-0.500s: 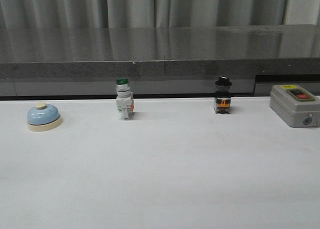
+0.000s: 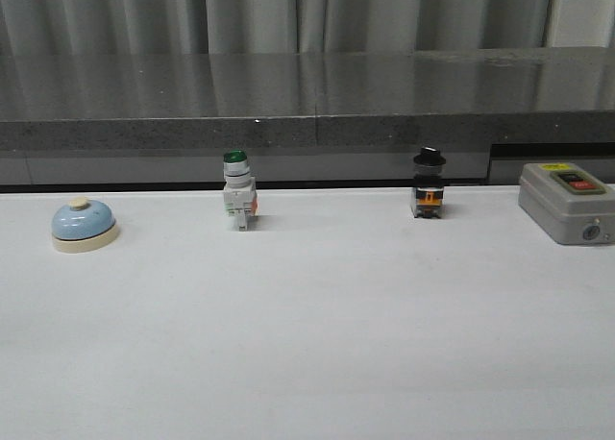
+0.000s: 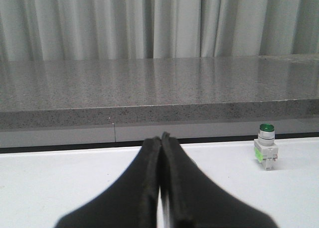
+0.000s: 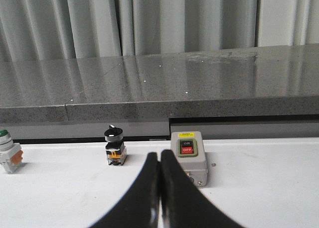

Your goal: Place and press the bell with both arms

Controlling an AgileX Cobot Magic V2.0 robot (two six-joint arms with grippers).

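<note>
Nothing has shifted on the desk (image 2: 317,344) since half a second ago: the bell (image 2: 84,224) sits at the same spot at the left edge of the front view, upright on its cream base, and neither arm has entered that view, so the task looks not yet begun. Along the back of the desk stand a green-capped push-button (image 2: 238,190), a black-knobbed selector switch (image 2: 429,183) and, at the right edge, a grey switch box (image 2: 567,203), all well apart from the bell. In the left wrist view the left gripper (image 3: 160,138) shows its jaws pressed together with nothing between them; the right gripper (image 4: 159,154) in its own view is likewise closed and empty. The bell appears in neither wrist view, so how near the left arm is to it cannot be judged. The lower part of each gripper is cut off by the frame, and the switch box is partly hidden behind the right gripper's fingers in the right wrist view.
</note>
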